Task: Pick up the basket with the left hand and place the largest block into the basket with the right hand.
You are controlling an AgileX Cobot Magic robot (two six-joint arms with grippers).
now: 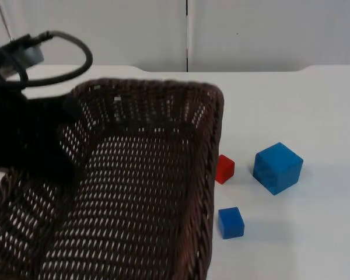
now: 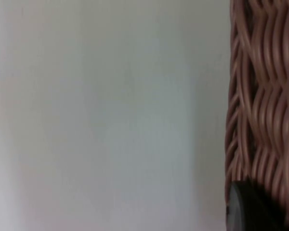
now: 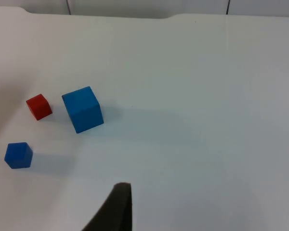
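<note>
Three blocks lie right of the basket (image 1: 134,192) gripped by the left end effector (image 1: 70,111); the big blue block (image 3: 83,109) sits ahead-left of the right end effector (image 3: 116,207), grip state untellable.

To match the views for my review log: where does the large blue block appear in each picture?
Top view: large blue block on the white table, right of the basket.
Left wrist view: not in it; basket weave instead.
Right wrist view: large blue block.
Shared landmark: the red block beside it.

basket (image 1: 151,192): near end cut off by frame edge | left gripper (image 1: 58,146): one finger visible inside basket wall
</note>
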